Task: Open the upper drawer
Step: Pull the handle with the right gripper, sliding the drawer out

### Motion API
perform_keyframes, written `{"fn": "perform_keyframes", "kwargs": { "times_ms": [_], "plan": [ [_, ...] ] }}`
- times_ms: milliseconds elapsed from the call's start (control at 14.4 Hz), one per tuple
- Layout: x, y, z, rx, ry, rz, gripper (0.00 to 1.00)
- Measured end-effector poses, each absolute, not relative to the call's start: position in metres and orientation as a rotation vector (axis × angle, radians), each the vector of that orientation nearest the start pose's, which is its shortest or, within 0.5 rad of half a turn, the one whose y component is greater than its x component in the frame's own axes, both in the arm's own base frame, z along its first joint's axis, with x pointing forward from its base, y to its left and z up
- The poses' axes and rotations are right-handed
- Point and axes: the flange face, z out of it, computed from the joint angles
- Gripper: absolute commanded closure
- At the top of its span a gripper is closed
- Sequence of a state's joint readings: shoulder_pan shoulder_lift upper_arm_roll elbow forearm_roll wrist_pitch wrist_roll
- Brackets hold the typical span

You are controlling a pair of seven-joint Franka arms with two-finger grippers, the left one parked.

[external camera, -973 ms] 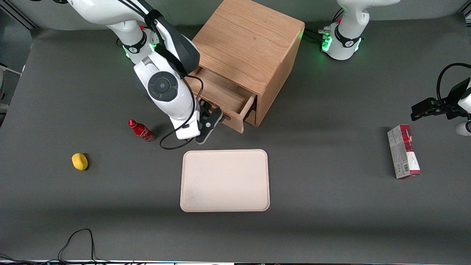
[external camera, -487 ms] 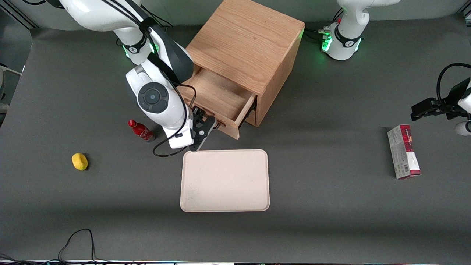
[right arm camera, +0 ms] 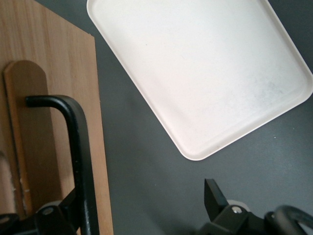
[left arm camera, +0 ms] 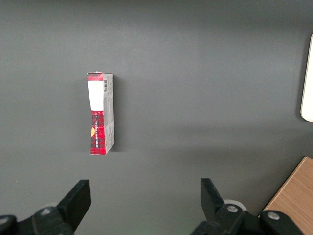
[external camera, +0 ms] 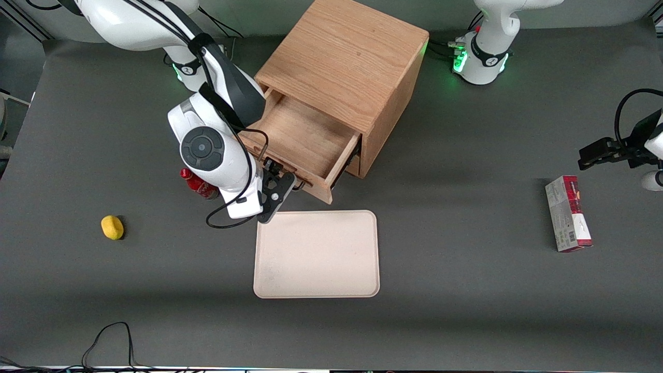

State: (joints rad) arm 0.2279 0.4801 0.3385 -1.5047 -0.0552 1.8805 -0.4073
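The wooden cabinet [external camera: 344, 57] stands near the middle of the table's back. Its upper drawer [external camera: 303, 137] is pulled well out toward the front camera, and its bare wooden inside shows. My right gripper [external camera: 274, 190] is at the drawer front, level with the black bar handle [right arm camera: 80, 161]. In the right wrist view the gripper [right arm camera: 142, 198] is open. One finger [right arm camera: 73, 208] sits against the handle bar and the other finger [right arm camera: 212, 196] hangs over bare table. The lower drawer is hidden under the upper one.
A cream tray [external camera: 316, 254] lies just in front of the drawer, nearer the front camera. A red bottle [external camera: 199, 186] lies partly hidden by the working arm, with a yellow object [external camera: 112, 227] farther out. A red box [external camera: 568, 213] lies toward the parked arm's end.
The upper drawer has slid steadily farther out of the cabinet toward the front camera. My gripper has moved with its front, closer to the tray's corner.
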Motion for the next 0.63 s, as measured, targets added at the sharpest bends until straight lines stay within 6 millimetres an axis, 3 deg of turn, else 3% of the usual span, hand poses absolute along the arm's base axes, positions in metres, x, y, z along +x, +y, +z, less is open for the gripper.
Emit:
{"fn": "perform_keyframes", "kwargs": {
  "times_ms": [626],
  "plan": [
    [0.617,0.307,0.393,-2.718,-1.345,0.108,0.0]
  ]
}}
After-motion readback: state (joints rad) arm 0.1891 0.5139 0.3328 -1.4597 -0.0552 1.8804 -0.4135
